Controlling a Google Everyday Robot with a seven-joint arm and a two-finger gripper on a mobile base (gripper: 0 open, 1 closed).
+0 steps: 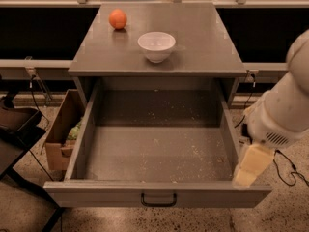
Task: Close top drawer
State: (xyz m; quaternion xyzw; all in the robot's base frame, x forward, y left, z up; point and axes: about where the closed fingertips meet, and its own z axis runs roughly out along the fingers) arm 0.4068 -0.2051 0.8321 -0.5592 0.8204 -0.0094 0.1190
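Cabinet [203, 42] first: we see a grey cabinet filling the middle of the view, and we place everything else against it. Out of the cabinet's front, just under its flat top, the top drawer [96, 196] is pulled far out toward us, wide and deep, its grey floor bare but for pale crumbs scattered across it. To the cabinet's right, the robot's pale arm [285, 110] reaches down from the upper right edge of the view and ends beside the drawer's right wall. Left of the cabinet, close against the drawer's left wall, stands an open cardboard box [60, 129] with something greenish inside that we cannot make out. Further left of the cabinet, a black stand [17, 129] leans in at the edge. At the cabinet's front right, the cream-coloured gripper [250, 167] hangs over the right front corner of the drawer, at or just above the rim; whether it touches, and whether it is spread or closed up, we cannot tell. On the cabinet's top, a white bowl [156, 46] sits near the front edge, and an orange [118, 19] lies behind it to the left, apart from it. Centred on the drawer front below is a small black handle [158, 201].
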